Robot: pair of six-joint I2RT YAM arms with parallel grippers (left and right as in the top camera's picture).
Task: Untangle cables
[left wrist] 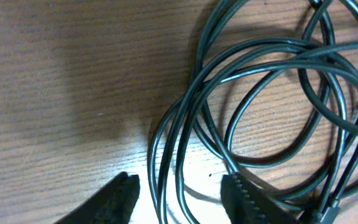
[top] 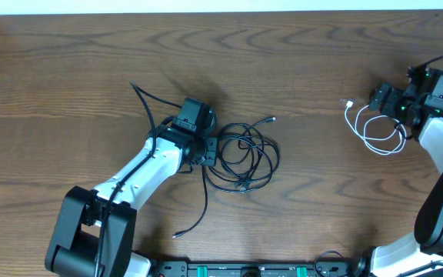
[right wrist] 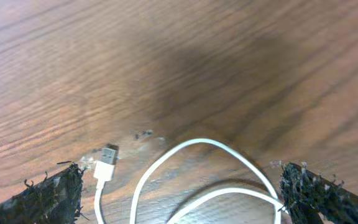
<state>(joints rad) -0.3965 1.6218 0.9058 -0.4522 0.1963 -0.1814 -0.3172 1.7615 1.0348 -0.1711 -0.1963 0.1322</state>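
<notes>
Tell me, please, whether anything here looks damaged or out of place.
The pads of the right tool look frayed, with loose fibres at their edges. The black cables lie in overlapping loops; the white cable lies apart from them.

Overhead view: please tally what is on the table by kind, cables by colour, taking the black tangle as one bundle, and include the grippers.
white cable: 1
black cable bundle: 1 (how many separate cords are in it cannot be told)
grippers: 2, the left gripper and the right gripper
Total: 4
</notes>
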